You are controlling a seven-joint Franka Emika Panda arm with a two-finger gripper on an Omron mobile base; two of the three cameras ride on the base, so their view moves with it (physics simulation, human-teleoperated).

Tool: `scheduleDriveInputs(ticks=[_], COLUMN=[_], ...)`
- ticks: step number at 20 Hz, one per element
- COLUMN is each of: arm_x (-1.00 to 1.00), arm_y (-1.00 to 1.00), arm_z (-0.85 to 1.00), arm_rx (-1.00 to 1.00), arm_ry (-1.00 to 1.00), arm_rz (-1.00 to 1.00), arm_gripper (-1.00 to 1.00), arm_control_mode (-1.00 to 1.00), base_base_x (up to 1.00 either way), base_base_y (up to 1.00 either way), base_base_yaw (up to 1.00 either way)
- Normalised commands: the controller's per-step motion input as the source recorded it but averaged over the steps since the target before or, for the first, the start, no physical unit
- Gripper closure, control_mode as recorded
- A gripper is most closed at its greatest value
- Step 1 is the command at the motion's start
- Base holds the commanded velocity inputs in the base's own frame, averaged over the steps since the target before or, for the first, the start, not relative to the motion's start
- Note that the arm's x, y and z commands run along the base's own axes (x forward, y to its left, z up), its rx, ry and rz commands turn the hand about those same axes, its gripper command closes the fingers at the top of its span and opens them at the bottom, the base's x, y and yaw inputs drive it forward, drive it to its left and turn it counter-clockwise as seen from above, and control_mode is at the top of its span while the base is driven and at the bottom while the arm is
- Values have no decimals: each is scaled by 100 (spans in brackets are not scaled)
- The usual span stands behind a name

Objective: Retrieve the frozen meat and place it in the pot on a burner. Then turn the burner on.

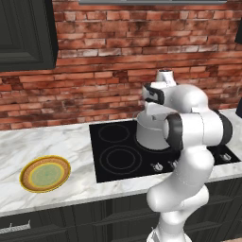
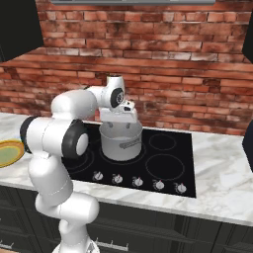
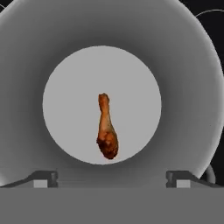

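Note:
The frozen meat (image 3: 106,131), a small reddish-brown drumstick, lies on the flat bottom of the pot (image 3: 26,87), narrow end up in the hand view. My gripper (image 3: 111,180) hangs straight above the pot's mouth, open, its two fingertips (image 3: 43,179) far apart with nothing between them. From the right base view the gripper (image 2: 120,121) sits just over the rim of the silver-grey pot (image 2: 121,143), which stands on the middle burner of the black cooktop (image 2: 163,163). In the left base view my own arm covers part of the pot (image 1: 147,134).
A row of burner knobs (image 2: 138,182) runs along the cooktop's front edge. A round yellow-rimmed green plate (image 1: 45,173) lies on the marble counter to the left. A brick wall stands behind, with dark cabinets (image 1: 26,33) overhead.

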Motion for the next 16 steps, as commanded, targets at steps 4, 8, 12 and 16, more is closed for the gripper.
scheduleDriveInputs(ticks=[4, 8, 12, 16], arm_x=[-59, -87, -100, -83], arm_y=[0, 0, -5, -15], arm_z=[77, 51, 33, 19], arm_rx=[-4, -1, 0, -6], arm_ry=[0, -4, -4, 0], arm_rz=[-2, -7, -11, -12], arm_gripper=[-100, -100, -100, -100], arm_control_mode=[-100, -100, -100, -100], base_base_x=[0, 0, 0, 0], base_base_y=[0, 0, 0, 0], base_base_yaw=[0, 0, 0, 0])
